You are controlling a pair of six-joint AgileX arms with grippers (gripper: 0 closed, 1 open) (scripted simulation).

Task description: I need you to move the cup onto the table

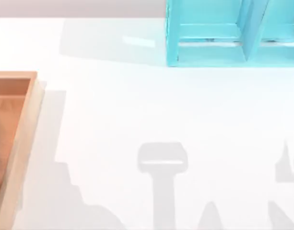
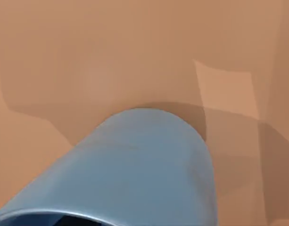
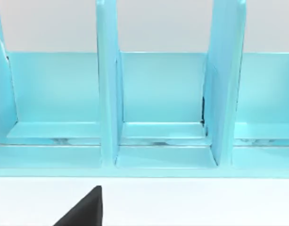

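From the left wrist camera the cup (image 2: 144,169) sits very close, its blue wall spreading across the near part of the view and its rim at the near edge. It lies or leans over the orange-brown floor of the tray (image 2: 87,56), and whether it touches that floor cannot be told. No fingers appear beside it, so I cannot tell whether the left gripper is open, closed or gripping the cup.

The step in hand looks like getting the cup out of the tray, so the first need is a sure hold. I would check that both fingers straddle the wall squarely before lifting, since a smooth, tapered cup may slip out of a shallow pinch.

In the top view the tray (image 1: 29,120) stands at the tabletop's left edge, its raised rim between the cup and the open white tabletop (image 1: 137,105). The lift should clear that rim fully before any sideways travel to the right; a low carry risks clipping it. Set-down looks easy: the white surface beside the tray is bare and flat.

Farther off, the turquoise shelf (image 1: 209,43) stands at the far right, well apart from the tray. The right wrist camera faces the shelf (image 3: 158,94) and a dark tip of the right gripper (image 3: 85,209); its state I cannot tell.
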